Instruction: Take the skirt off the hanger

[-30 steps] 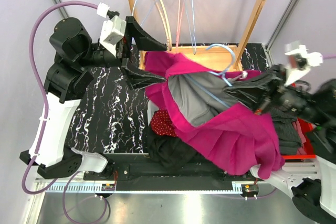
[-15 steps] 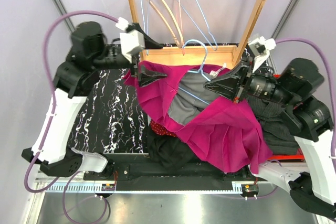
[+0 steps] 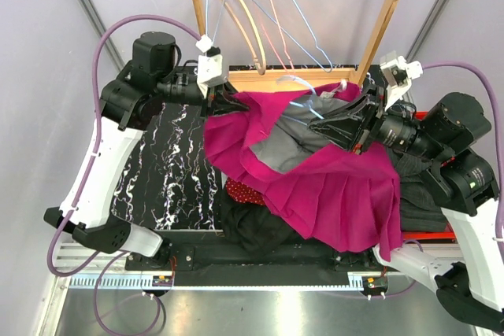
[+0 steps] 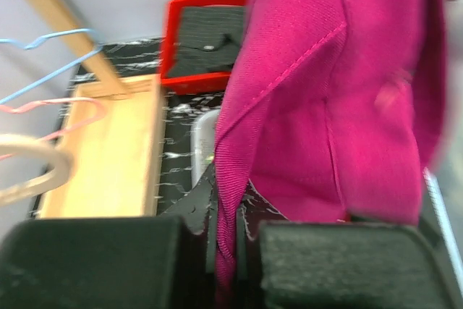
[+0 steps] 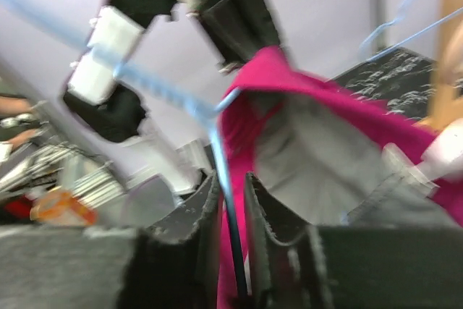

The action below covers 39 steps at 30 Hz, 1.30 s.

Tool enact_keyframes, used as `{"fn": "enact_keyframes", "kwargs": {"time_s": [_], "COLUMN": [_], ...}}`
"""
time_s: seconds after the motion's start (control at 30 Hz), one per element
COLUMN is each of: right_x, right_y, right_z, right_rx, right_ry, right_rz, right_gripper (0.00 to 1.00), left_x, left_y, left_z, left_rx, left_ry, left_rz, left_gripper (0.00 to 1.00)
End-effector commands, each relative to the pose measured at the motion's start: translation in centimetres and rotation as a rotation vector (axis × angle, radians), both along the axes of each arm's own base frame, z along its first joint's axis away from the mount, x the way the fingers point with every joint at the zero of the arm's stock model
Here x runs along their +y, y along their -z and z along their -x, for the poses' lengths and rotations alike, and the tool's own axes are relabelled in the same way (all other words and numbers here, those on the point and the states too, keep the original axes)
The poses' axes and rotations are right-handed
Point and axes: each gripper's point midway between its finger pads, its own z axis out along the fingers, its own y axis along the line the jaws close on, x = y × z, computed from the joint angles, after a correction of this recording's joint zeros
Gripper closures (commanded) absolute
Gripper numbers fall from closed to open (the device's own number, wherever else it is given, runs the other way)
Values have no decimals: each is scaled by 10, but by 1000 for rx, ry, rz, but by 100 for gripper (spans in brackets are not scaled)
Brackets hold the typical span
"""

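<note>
The magenta skirt [image 3: 339,186] with grey lining hangs spread between both arms above the table. My left gripper [image 3: 227,105] is shut on the skirt's left edge. In the left wrist view a fold of the skirt [image 4: 325,106] is pinched between the gripper [image 4: 226,211] pads. The pale blue wire hanger [image 3: 293,79] lies inside the skirt's top. My right gripper [image 3: 319,126] is at it. In the right wrist view the hanger [image 5: 217,135] wire runs between the gripper [image 5: 231,189] fingers, with a gap on each side. The skirt [image 5: 268,77] is behind.
A wooden rack [image 3: 386,21] at the back carries several hangers [image 3: 252,21]. A red bin [image 3: 445,234] of dark clothes sits at the right. A red patterned garment [image 3: 244,185] and a black one [image 3: 256,230] lie under the skirt on the marbled table [image 3: 169,163].
My left gripper went from wide open to shut on the skirt's left edge. The right gripper's fingers loosened around the hanger wire. The hanger's hook dropped lower.
</note>
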Motion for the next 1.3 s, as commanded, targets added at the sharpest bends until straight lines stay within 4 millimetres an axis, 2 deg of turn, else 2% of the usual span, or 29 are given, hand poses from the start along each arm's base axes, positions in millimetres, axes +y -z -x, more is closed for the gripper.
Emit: {"fn": "enact_keyframes", "kwargs": {"time_s": [0.0,0.03,0.07,0.2,0.37,0.5,0.53,0.6,0.63,0.67,0.77,1.03,1.07,1.13,1.27], "right_x": [-2,-3,-3,1,4,9,8,8,5,5,-5,-48,-57,-64,-75], "right_y": [18,22,23,28,36,40,31,32,20,18,12,31,29,32,19], "right_z": [-20,-23,-26,-40,-46,-47,-45,-47,-44,-44,-42,-56,-53,-51,-29], "right_rx": [-35,-40,-44,-56,-49,-52,-73,-77,-110,-118,-162,-275,-293,-310,-377], "right_ry": [79,89,97,118,115,75,72,67,71,74,107,320,355,379,376], "right_rz": [61,89,99,133,163,199,194,226,221,230,256,429,432,448,412], "right_gripper": [68,59,57,56,58,53,51,46,45,45,38,13,7,2,0], "left_x": [4,5,6,11,13,13,13,13,13,13,14,16,16,17,17], "left_y": [-50,-55,-61,-74,-73,-72,-71,-70,-69,-69,-70,-71,-71,-71,-73], "left_z": [19,21,25,35,39,39,38,38,38,38,41,47,47,49,50], "left_rx": [-84,-96,-106,-119,-118,-113,-114,-108,-107,-105,-105,-99,-101,-99,-102], "left_ry": [17,16,20,21,19,16,12,13,13,13,17,26,26,30,30], "left_rz": [101,108,117,139,139,135,134,132,130,130,133,132,133,134,137], "left_gripper": [100,100,100,100,100,100,100,100,100,100,100,100,100,100,100]}}
